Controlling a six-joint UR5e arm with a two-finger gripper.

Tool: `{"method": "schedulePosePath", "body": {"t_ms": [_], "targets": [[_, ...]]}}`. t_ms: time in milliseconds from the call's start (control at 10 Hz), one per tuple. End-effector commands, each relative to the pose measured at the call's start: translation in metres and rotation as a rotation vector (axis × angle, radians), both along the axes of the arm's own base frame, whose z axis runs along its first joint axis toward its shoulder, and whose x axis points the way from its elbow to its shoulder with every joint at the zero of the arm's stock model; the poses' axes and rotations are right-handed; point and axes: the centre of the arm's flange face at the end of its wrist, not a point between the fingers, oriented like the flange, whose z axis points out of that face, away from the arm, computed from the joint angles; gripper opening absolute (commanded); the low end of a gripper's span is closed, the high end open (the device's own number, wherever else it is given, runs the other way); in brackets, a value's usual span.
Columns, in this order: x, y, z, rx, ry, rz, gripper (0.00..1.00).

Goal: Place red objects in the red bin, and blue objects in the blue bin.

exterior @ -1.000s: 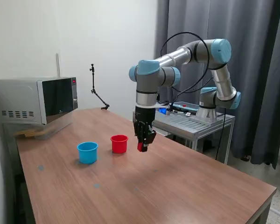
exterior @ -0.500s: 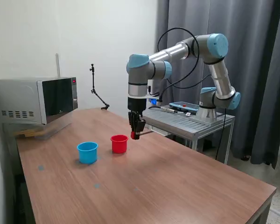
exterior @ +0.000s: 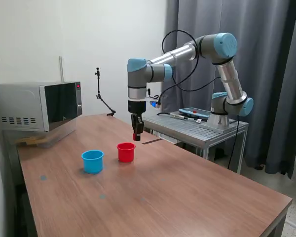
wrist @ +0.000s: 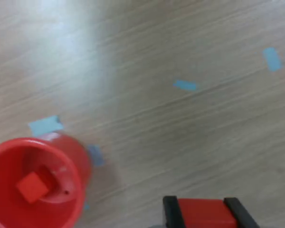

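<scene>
The red bin [exterior: 126, 151] is a small red cup on the wooden table, and the blue bin [exterior: 92, 161], a light blue cup, stands to its left in the exterior view. My gripper [exterior: 136, 136] hangs a little above and just behind the red bin, shut on a red cube. In the wrist view that cube [wrist: 201, 212] sits clamped between the two black fingers [wrist: 170, 211]. The red bin [wrist: 35, 183] shows there from above with another red cube [wrist: 32, 186] lying inside it. No blue cubes are in view on the table.
A microwave [exterior: 37, 105] stands at the table's far corner on the exterior view's left. A thin black stand [exterior: 102, 98] rises behind the table. The arm's base sits on a grey metal cart [exterior: 202, 129] with a tablet. Blue tape marks [wrist: 185, 85] dot the tabletop.
The gripper, holding the red cube, has risen and moved toward the exterior view's left, from beside the red bin's right to above and just behind it.
</scene>
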Motion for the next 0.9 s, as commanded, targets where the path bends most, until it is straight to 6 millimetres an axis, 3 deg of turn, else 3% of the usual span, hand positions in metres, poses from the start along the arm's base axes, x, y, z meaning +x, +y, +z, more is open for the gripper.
{"method": "schedulePosePath", "body": {"t_ms": [0,100,500,800], "targets": [[0.006,0.028,-0.006,-0.004,-0.017,-0.041,0.0],[0.009,0.028,-0.012,-0.005,-0.029,-0.044,0.0],[0.03,0.085,-0.042,-0.024,-0.096,-0.13,0.0],[0.033,0.113,-0.043,-0.023,-0.091,-0.169,0.0]]}}
